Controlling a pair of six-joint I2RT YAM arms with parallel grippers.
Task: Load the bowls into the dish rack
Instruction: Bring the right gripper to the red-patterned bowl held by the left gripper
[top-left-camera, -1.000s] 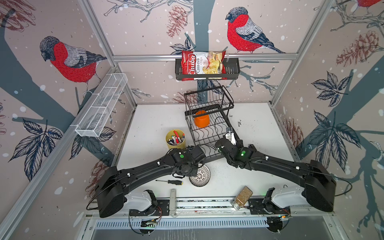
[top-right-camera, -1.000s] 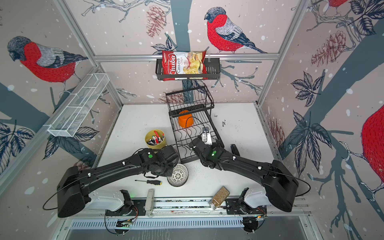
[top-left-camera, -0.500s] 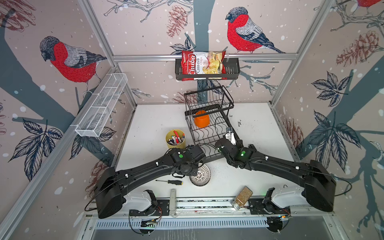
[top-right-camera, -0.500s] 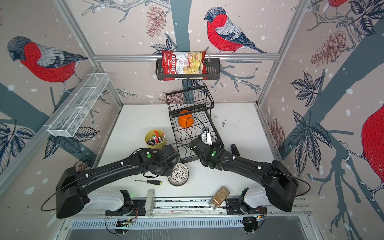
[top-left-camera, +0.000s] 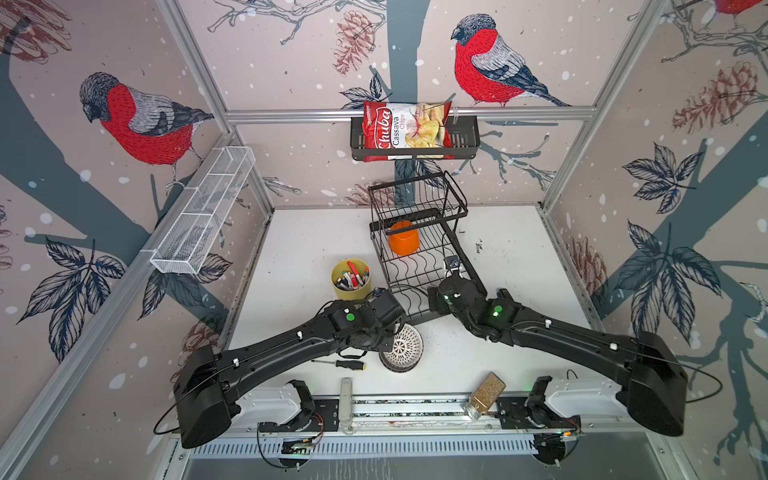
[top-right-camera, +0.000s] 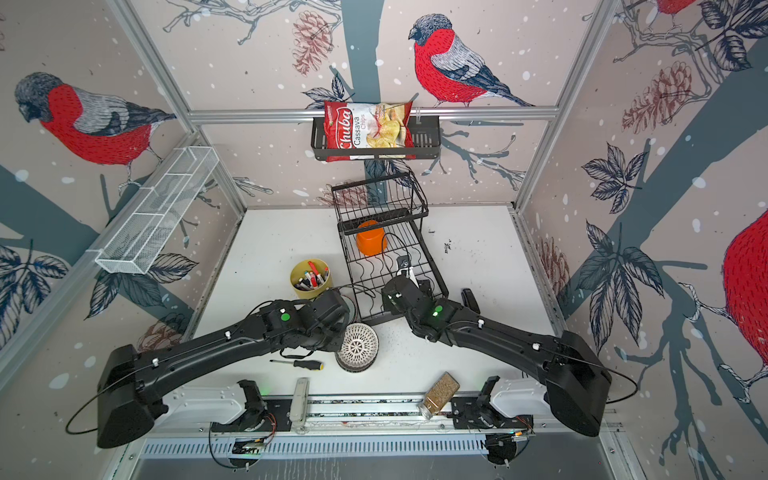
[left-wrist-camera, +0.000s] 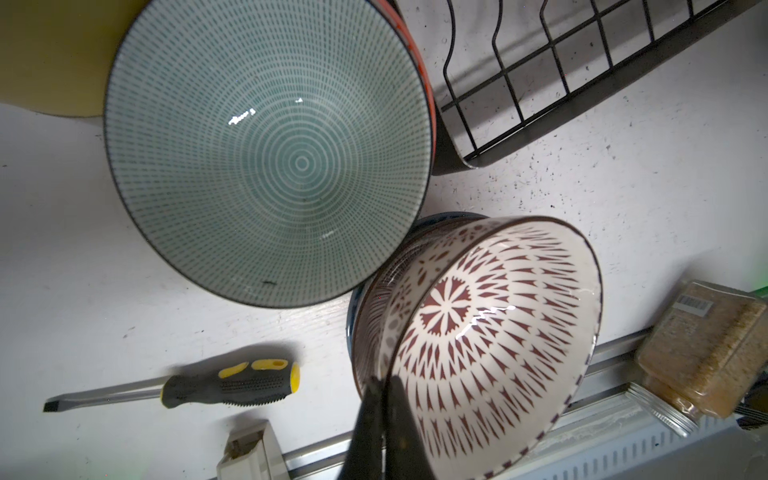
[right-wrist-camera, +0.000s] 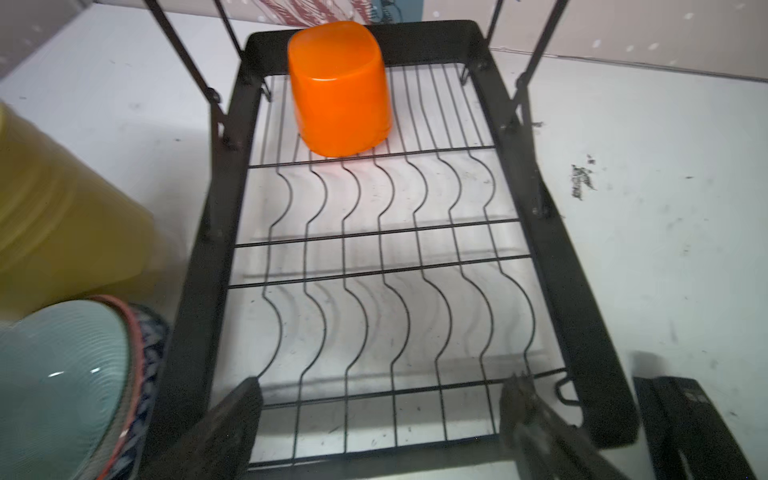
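left gripper (left-wrist-camera: 384, 384) clamped on rim of tilted white-maroon bowl (left-wrist-camera: 490, 332), just off dish rack (left-wrist-camera: 582, 83) near corner. right gripper (right-wrist-camera: 380, 415) spread wide, empty, over rack's near end. orange bowl (right-wrist-camera: 340, 91) upside down at rack's far end. teal bowl (left-wrist-camera: 266, 153) beside rack.

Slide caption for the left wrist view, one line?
Left gripper shut on the rim of a tilted white ceramic bowl with dark red pattern, beside a pale teal round bowl.

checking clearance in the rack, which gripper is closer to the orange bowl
Right. The right gripper hangs open over the rack's near end, facing the orange bowl; the left gripper sits outside it, shut on a patterned bowl's rim.
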